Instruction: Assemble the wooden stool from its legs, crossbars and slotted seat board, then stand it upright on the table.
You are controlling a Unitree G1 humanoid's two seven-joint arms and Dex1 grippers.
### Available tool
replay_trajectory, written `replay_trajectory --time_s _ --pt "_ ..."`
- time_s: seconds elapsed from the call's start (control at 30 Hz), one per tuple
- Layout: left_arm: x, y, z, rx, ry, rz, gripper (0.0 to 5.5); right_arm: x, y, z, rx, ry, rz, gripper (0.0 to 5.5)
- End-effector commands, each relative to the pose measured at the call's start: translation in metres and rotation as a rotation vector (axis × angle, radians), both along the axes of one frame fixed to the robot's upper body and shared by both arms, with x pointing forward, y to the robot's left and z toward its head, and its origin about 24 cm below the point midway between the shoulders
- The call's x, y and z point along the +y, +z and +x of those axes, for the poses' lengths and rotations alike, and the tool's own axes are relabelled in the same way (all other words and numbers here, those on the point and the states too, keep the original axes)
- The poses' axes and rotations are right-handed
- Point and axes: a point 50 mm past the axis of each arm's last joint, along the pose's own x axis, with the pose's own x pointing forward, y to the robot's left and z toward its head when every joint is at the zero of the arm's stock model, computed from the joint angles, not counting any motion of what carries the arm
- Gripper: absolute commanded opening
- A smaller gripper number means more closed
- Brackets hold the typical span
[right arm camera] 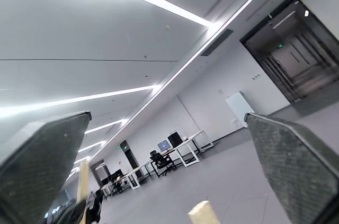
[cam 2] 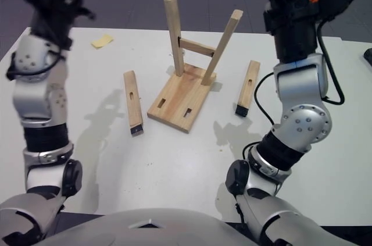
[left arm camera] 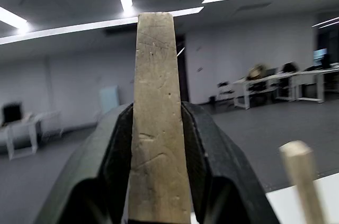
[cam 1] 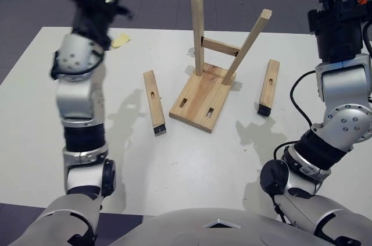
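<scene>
Judging about half done: pale slotted wooden seat board [cam 1: 197, 105] lying at white worktop [cam 1: 174, 170] centre, bearing two upright legs [cam 1: 198, 31] and a crossbar [cam 1: 221, 46]; two loose legs [cam 1: 154, 102] lying alongside. Clamping pale wooden bar [left arm camera: 156, 75] in left hand [left arm camera: 158, 128]; holding right hand [right arm camera: 169, 155] wide open, empty.

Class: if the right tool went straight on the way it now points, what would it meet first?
Probably nothing: the open right tool points up into the room and the way looks free. A stool leg tip sits off its line, though depth is unclear.
</scene>
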Motion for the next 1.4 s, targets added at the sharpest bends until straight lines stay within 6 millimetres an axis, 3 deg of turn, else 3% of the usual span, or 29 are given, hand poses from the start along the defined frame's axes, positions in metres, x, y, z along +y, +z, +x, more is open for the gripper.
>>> replay_trajectory --time_s 0.03,0.2,0.4,0.73,1.17,1.4 --pt "-0.042 -0.029 -0.005 -0.052 -0.083 0.221 1.30 0.024 0.016 -0.003 -0.067 0.121 -0.066 5.40" --pt "-0.061 -0.035 -0.014 -0.108 -0.141 0.243 1.30 0.034 0.012 0.007 -0.027 0.166 -0.095 5.40" --pt "-0.069 -0.037 -0.018 -0.134 -0.157 0.264 1.30 0.046 0.001 0.016 0.035 0.236 -0.130 5.40" --pt "-0.072 -0.042 -0.019 -0.132 -0.154 0.285 1.30 0.051 -0.010 0.018 0.083 0.267 -0.171 3.74" --pt "-0.071 -0.049 -0.017 -0.101 -0.149 0.297 1.30 0.043 -0.008 0.018 0.080 0.266 -0.157 1.62" --pt "-0.070 -0.053 -0.016 -0.082 -0.149 0.299 1.30 0.040 -0.005 0.015 0.065 0.277 -0.142 0.80"
